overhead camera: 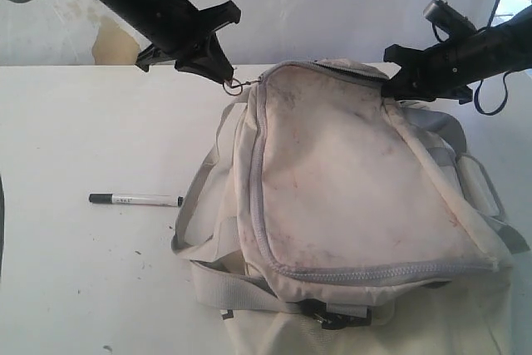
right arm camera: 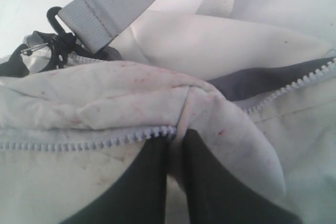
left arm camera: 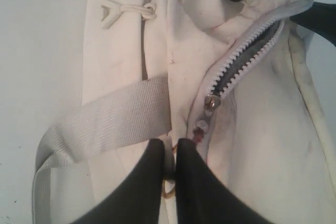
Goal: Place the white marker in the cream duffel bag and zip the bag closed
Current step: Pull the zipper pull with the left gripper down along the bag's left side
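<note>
Opening bag (overhead camera: 357, 172), seemingly: left gripper (left arm camera: 169, 142) pinches zipper ring (overhead camera: 235, 86), right gripper (right arm camera: 176, 132) clamps its edge; marker (overhead camera: 137, 199) lies on table (overhead camera: 83, 122); next, drag zipper wider.

surface: white table (overhead camera: 83, 122) | on it: white marker (overhead camera: 135, 199) lying flat, just beside cream duffel bag (overhead camera: 357, 180)

cream duffel bag (overhead camera: 349, 189): bottom cropped | white marker (overhead camera: 137, 199): print illegible, perhaps text
</note>
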### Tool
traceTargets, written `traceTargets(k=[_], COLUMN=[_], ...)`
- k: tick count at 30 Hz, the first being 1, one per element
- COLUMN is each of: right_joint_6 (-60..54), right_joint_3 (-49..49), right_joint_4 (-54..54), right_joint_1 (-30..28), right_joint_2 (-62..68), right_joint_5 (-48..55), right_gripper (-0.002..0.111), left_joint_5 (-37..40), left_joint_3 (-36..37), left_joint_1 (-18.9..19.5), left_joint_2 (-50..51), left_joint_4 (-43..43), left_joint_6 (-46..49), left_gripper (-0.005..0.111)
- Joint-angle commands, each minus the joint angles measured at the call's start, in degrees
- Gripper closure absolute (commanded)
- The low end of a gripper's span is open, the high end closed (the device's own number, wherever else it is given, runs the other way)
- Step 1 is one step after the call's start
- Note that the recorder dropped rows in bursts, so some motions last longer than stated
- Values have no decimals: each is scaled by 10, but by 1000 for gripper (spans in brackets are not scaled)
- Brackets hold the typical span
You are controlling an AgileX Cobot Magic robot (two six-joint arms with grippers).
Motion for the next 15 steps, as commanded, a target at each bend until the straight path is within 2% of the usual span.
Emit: traceTargets(k=[1,6,15], right_joint_6=[3,3,3], right_joint_3=[-5,-5,-6], right_joint_4=[-5,-5,16], right_joint_1=[-9,-9,-9], right_joint_2=[-6,-6,-6], right_joint_5=[-23,-26,-48], right_gripper=[108,108,108], left_joint_5=[21,21,21], left_joint_3=[-4,-1,20], left_joint_1=[4,4,-8], left_joint_2=[-9,-22,-24], left_joint_4=[6,-21,-10], left_joint_6=[-10,-9,-3], left_gripper=[107,107,107])
